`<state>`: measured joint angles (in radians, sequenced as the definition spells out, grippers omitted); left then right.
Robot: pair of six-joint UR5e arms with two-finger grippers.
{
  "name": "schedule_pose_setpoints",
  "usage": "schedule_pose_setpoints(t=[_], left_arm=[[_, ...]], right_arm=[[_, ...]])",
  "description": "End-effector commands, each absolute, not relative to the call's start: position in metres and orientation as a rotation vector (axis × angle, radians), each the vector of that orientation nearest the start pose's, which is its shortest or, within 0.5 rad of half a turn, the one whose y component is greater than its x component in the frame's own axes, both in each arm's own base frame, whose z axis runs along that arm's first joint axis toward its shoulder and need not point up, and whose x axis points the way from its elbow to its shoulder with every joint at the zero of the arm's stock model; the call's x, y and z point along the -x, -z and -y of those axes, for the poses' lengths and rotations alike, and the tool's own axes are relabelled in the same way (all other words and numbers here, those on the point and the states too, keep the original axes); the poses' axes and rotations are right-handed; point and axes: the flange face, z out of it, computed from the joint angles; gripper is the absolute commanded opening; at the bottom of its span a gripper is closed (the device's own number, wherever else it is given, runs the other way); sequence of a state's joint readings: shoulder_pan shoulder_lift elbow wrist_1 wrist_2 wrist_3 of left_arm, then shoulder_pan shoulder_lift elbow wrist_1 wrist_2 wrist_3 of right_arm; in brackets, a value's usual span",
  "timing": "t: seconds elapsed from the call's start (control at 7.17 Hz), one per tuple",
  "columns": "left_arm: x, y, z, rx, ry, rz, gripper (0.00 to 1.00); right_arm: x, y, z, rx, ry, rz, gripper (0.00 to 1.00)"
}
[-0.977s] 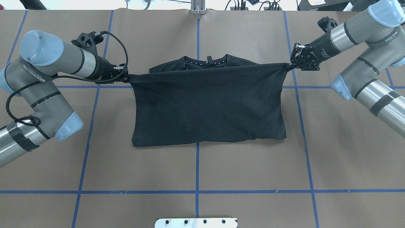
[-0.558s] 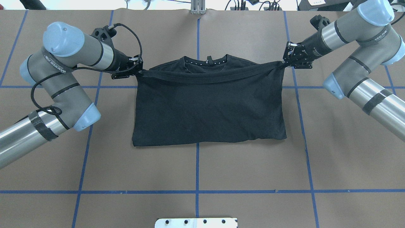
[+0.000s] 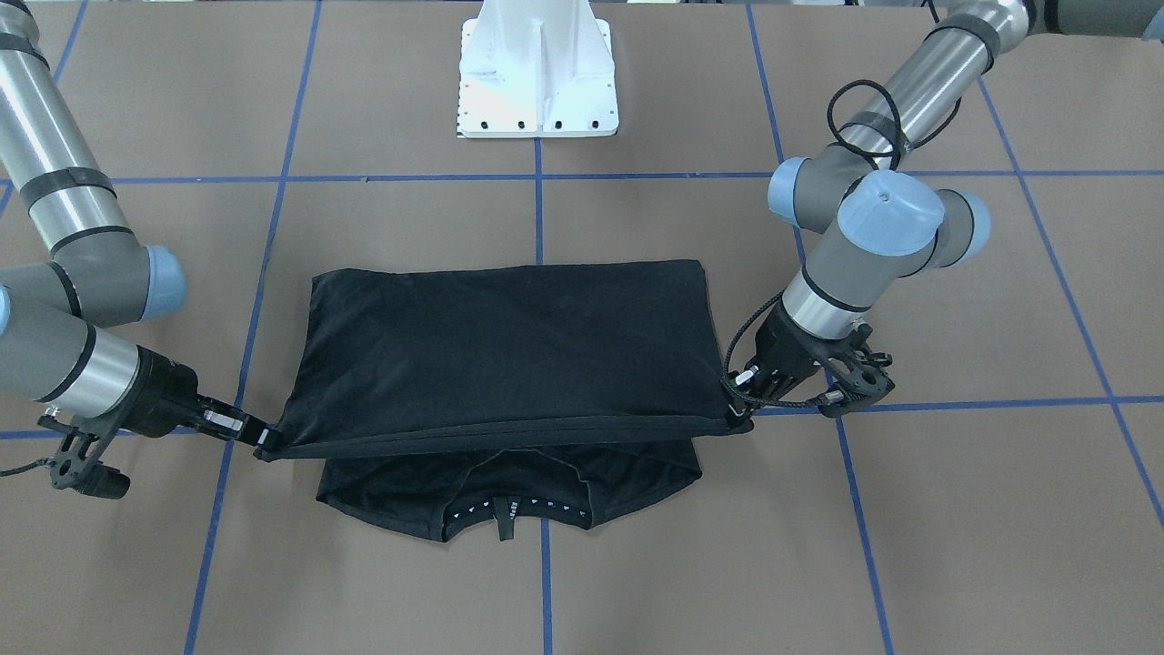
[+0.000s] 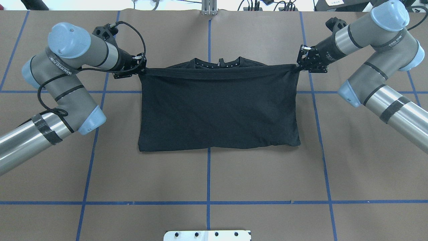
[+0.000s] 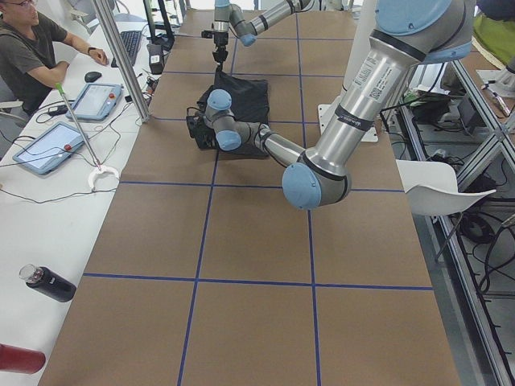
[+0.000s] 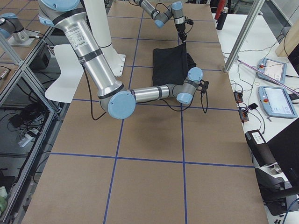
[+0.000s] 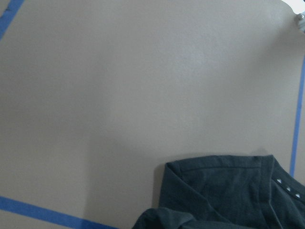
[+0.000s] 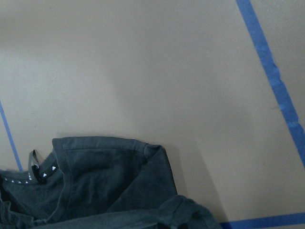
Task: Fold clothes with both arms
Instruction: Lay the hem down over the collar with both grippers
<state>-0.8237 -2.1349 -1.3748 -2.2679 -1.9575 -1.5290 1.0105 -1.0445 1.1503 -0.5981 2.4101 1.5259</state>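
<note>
The shirt (image 4: pixel 217 107) lies near the table's (image 4: pixel 214 174) centre in the overhead view, plain black side up, doubled over with the fold at 6 o'clock. Its hem (image 4: pixel 217 72) runs taut at 12 o'clock, and the dotted collar (image 4: pixel 207 65) peeks out beyond it. The left gripper (image 4: pixel 140 68) pinches the 10 o'clock corner, jaws closed on cloth. The right gripper (image 4: pixel 298 67) likewise clamps the 2 o'clock corner.

**Exterior right view: both arms at a folded shirt.**
The near right arm (image 6: pixel 149 92) reaches low across the brown table (image 6: pixel 149 186), with its fingers hidden behind its own wrist. The far left gripper (image 6: pixel 182 41) points downward, its fingertips meeting the far corner of the black T-shirt (image 6: pixel 169 63), which lies between the two sets of fingers. A tablet (image 6: pixel 277 101) rests well outboard of them.
</note>
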Motion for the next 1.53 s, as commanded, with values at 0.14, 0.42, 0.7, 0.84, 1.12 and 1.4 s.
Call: schedule_pose_setpoints(t=[0.14, 0.42, 0.7, 0.84, 1.12, 1.4], left_arm=[[-0.419, -0.330, 0.601, -0.135, 0.503, -1.121, 0.00], [-0.413, -0.325, 0.609, -0.145, 0.515, -1.125, 0.00], [-0.419, -0.329, 0.623, -0.165, 0.544, -1.097, 0.00], [-0.421, -0.334, 0.627, -0.174, 0.548, -1.096, 0.00], [-0.424, -0.350, 0.630, -0.177, 0.547, -1.100, 0.00], [-0.425, -0.358, 0.632, -0.178, 0.546, -1.103, 0.00]], right_arm=[[0.313, -0.416, 0.651, 0.137, -0.427, 1.238, 0.00], [0.307, -0.413, 0.658, 0.136, -0.444, 1.232, 0.00], [0.309, -0.415, 0.659, 0.131, -0.456, 1.218, 0.00], [0.312, -0.417, 0.660, 0.125, -0.463, 1.210, 0.00], [0.316, -0.423, 0.660, 0.133, -0.466, 1.202, 0.00], [0.317, -0.430, 0.661, 0.141, -0.472, 1.191, 0.00]])
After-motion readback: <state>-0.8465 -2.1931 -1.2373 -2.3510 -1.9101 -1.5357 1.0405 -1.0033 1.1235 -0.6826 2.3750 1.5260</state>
